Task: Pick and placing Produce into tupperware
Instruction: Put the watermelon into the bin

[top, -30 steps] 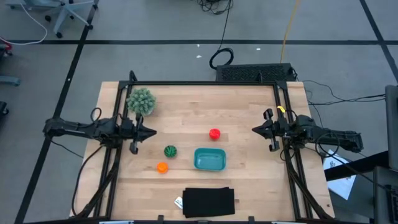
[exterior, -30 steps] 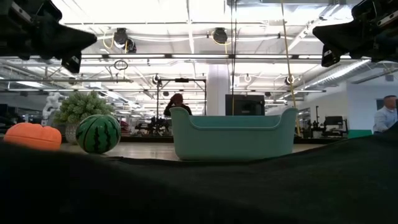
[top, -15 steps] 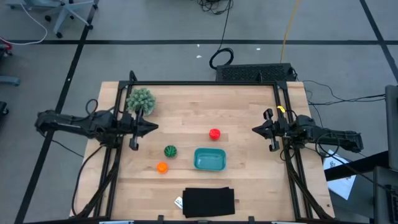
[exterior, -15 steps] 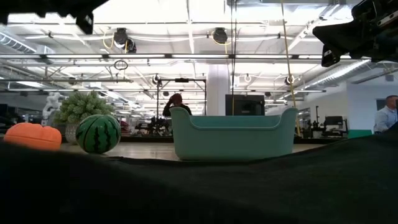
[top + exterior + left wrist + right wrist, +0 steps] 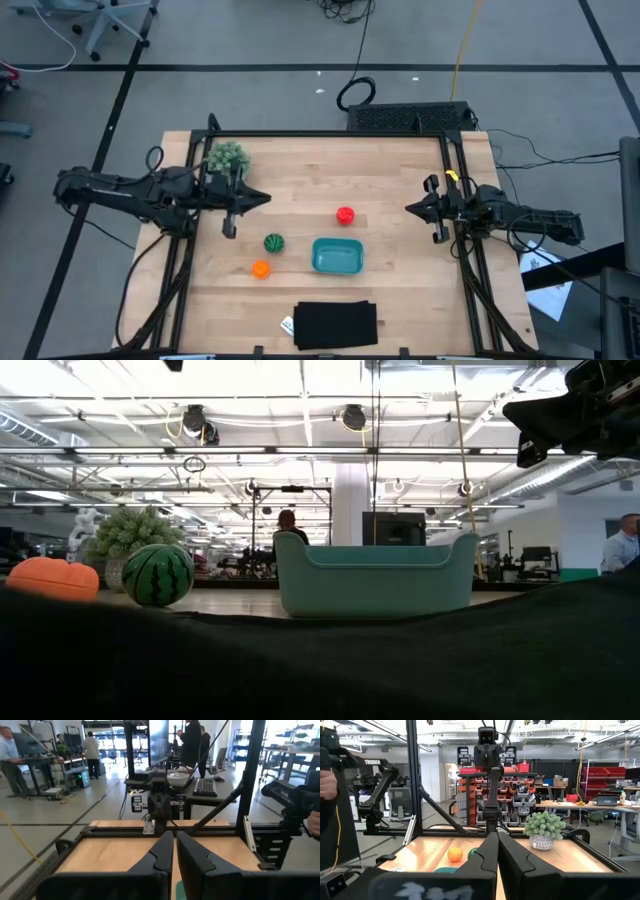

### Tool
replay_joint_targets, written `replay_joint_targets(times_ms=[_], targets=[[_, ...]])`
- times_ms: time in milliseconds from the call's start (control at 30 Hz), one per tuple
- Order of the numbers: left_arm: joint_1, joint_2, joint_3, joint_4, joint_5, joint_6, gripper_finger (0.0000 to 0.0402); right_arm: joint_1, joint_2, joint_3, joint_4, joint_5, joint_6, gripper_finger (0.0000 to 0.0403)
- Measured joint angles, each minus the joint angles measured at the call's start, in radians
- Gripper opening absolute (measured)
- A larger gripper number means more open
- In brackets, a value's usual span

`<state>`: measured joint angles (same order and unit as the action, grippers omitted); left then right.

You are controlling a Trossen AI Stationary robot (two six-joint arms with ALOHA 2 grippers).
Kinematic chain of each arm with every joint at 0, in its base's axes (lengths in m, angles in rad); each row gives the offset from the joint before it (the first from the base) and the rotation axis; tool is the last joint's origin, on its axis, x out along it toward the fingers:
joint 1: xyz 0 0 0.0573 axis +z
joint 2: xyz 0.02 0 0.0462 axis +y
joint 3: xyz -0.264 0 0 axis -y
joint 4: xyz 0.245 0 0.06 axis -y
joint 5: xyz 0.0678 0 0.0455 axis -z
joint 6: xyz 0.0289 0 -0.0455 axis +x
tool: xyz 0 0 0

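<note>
The striped green ball (image 5: pixel 273 242), the small orange ball (image 5: pixel 260 268) and the red ball (image 5: pixel 345 214) each lie apart on the wooden table. The teal tub (image 5: pixel 337 256) stands to the right of the green and orange balls, with nothing showing inside. The low view shows the orange ball (image 5: pixel 52 577), the green ball (image 5: pixel 158 574) and the tub (image 5: pixel 374 575). My left gripper (image 5: pixel 262 199) hangs shut above the table, on the far-left side of the green ball. My right gripper (image 5: pixel 410 208) is shut too and waits at the table's right side. The right wrist view sees the orange ball (image 5: pixel 454 854).
A fuzzy pale-green bush (image 5: pixel 228 158) in a small pot stands at the table's far left, close to my left arm. A flat black rectangle (image 5: pixel 336 323) lies at the near edge. A black frame rail (image 5: pixel 330 133) borders the table. People stand in the room beyond.
My left gripper has risen, leaving the low view's top, and has moved toward the table's right, out over the wood near the bush. It stays shut. The balls and the tub have kept their places.
</note>
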<state>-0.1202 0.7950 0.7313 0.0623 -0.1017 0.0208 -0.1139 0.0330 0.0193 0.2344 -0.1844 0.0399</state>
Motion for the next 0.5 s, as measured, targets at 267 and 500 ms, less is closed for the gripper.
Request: replay_joint_targets(times_ms=[267, 500], targets=[[0.030, 0.107, 0.180, -0.158, -0.001, -0.012, 0.0026, 0.000, 0.000, 0.000, 0.000, 0.000, 0.000, 0.0000], [0.057, 0.192, 0.372, -0.434, -0.004, -0.085, 0.0026, 0.000, 0.000, 0.000, 0.000, 0.000, 0.000, 0.0000]])
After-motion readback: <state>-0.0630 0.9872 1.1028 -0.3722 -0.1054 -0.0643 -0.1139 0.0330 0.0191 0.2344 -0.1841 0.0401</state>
